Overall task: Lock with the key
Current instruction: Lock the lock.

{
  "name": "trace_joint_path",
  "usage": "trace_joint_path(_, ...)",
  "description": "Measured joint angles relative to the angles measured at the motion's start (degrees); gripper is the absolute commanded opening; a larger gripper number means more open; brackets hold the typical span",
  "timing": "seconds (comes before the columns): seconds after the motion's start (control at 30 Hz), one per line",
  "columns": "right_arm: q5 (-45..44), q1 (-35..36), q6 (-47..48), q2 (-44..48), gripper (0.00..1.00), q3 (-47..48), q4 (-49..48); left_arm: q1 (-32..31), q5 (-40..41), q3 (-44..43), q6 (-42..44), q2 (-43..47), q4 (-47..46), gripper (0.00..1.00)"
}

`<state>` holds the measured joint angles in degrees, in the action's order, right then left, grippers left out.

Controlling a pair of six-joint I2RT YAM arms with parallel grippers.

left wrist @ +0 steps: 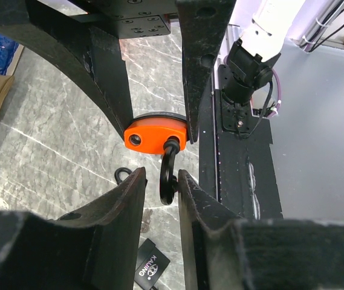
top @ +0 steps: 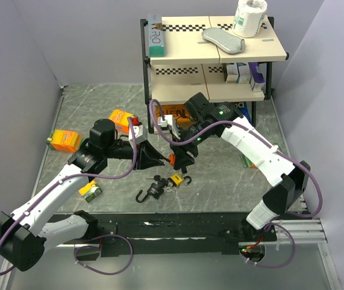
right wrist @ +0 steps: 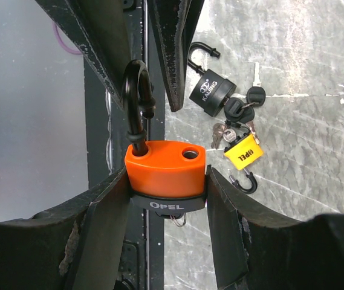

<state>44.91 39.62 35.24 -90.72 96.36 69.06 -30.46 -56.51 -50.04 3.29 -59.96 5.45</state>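
An orange OPEL padlock (right wrist: 165, 166) is held up off the table by its body, clamped in my right gripper (right wrist: 167, 173). It also shows in the top view (top: 173, 160) and the left wrist view (left wrist: 155, 134). Its black shackle (right wrist: 136, 96) is swung open, one hole bare. A key ring hangs under the body; the key itself is hidden. My left gripper (left wrist: 161, 176) has its fingers either side of the shackle (left wrist: 168, 175). One finger touches it, and a gap shows on the other side.
A black KAIJING padlock (right wrist: 211, 93) with keys (right wrist: 244, 103) and a yellow OPEL padlock (right wrist: 243, 154), both open, lie on the marble table below. A shelf unit (top: 214, 54) stands behind. Orange boxes (top: 121, 119) (top: 64, 140) lie left.
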Motion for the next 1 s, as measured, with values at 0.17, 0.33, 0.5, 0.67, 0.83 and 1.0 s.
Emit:
trace_joint_path(0.17,0.0,0.0,0.0,0.0,0.0,0.0,0.0,0.0,0.0,0.0,-1.0,0.0,-0.1,0.32)
trace_joint_path(0.33,-0.1,0.2,0.0,0.0,0.0,-0.1,0.0,0.0,0.0,-0.1,-1.4,0.0,0.0,0.32)
trace_joint_path(0.5,-0.4,0.3,0.0,0.5,0.0,-1.0,-0.1,0.0,0.0,-0.2,-1.6,0.0,-0.1,0.33)
trace_joint_path(0.67,-0.5,0.4,-0.2,0.8,0.0,-1.2,-0.2,0.0,0.0,-0.5,-1.6,0.0,0.0,0.32)
trace_joint_path(0.83,-0.5,0.4,-0.4,0.9,0.0,-1.2,-0.5,0.0,0.0,-0.6,-1.6,-0.3,0.0,0.32)
trace_joint_path(1.0,-0.5,0.6,-0.7,0.9,0.0,-1.2,-0.5,-0.1,0.0,-0.6,-1.6,-0.7,0.0,0.18)
